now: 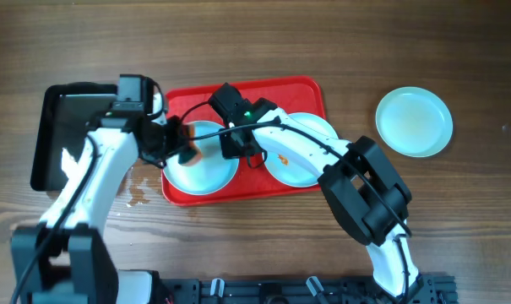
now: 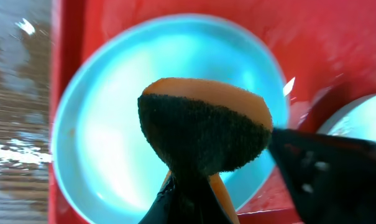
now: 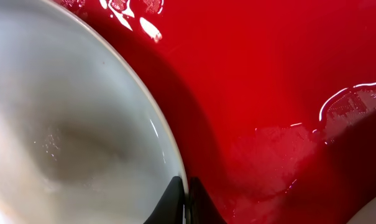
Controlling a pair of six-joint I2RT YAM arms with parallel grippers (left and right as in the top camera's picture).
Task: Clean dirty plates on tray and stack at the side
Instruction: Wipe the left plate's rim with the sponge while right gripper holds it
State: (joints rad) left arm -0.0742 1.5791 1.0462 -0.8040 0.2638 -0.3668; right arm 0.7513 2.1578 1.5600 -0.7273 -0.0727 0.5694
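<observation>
Jaws on the left gripper (image 2: 184,198) are clamped on a sponge (image 2: 203,130), orange with a dark scrubbing face. The sponge hangs over the middle of the left-hand plate (image 2: 100,143); I cannot tell whether it actually touches the plate. Jaws on the right gripper (image 3: 180,200) are pinched shut on that same plate's rim, on the side facing the tray's centre. The thin pale edge is caught between the two dark fingertips.

From above, the red tray (image 1: 263,89) lies in the middle of the bench (image 1: 458,219), and both arms reach in over it. The left-hand plate fills the tray's left half and looks clean and glossy. The right-hand plate (image 1: 293,173) sits in the tray's right half, just beside the first, partly covered by the right arm. A small orange smear (image 1: 282,158) shows on its surface near the arm.

A third plate (image 1: 413,121) rests off the tray on the bare wood, well apart from the tray's right end, and looks clean. A black pan (image 1: 65,135) lies just beyond the tray's left end. Some wet patches (image 1: 137,192) glisten on the wood near the tray's front left corner. The tray floor shines wet too.
</observation>
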